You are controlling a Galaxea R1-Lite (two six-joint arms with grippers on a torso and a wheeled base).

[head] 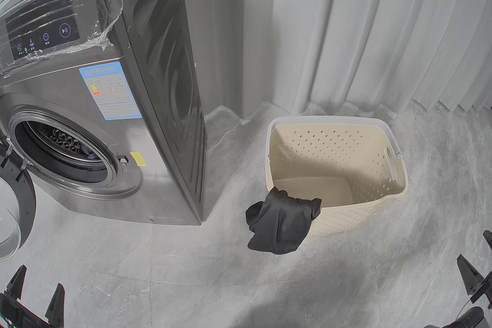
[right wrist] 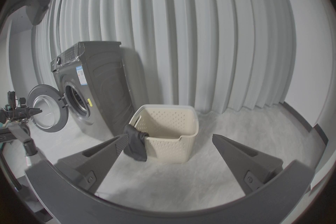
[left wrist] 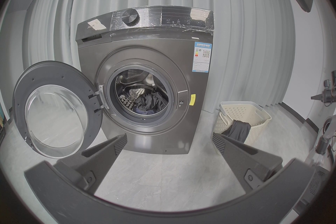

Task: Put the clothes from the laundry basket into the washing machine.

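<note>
Washer door (head: 13, 211) at far left, swung wide open, hinged on the left of the drum mouth. L gripper (head: 40, 280) sits low over the floor (head: 205, 272) in front of that door. Its fingers are apart w/ nothing btwn them, well apart from any clothes.

Washing machine (head: 154, 88) is a grey front-loader w/ plastic film over the control panel (head: 41, 32) and a blue label (head: 110, 90) on the front. L wrist cam looks into the drum (left wrist: 140, 84): dark clothes (left wrist: 150, 102) heaped at the bottom.

Right of the machine, near its front corner, a black garment (head: 282, 226) hangs over the near rim of the laundry basket (head: 333, 120), mostly outside it. It reaches approx floor level; can't tell if it touches.

Basket is cream, perforated, upright on the floor. White curtain (head: 359, 21) hangs behind it.

R gripper (head: 474, 246) at far right, low, fingers apart, holding nothing, well apart from the basket.
</note>
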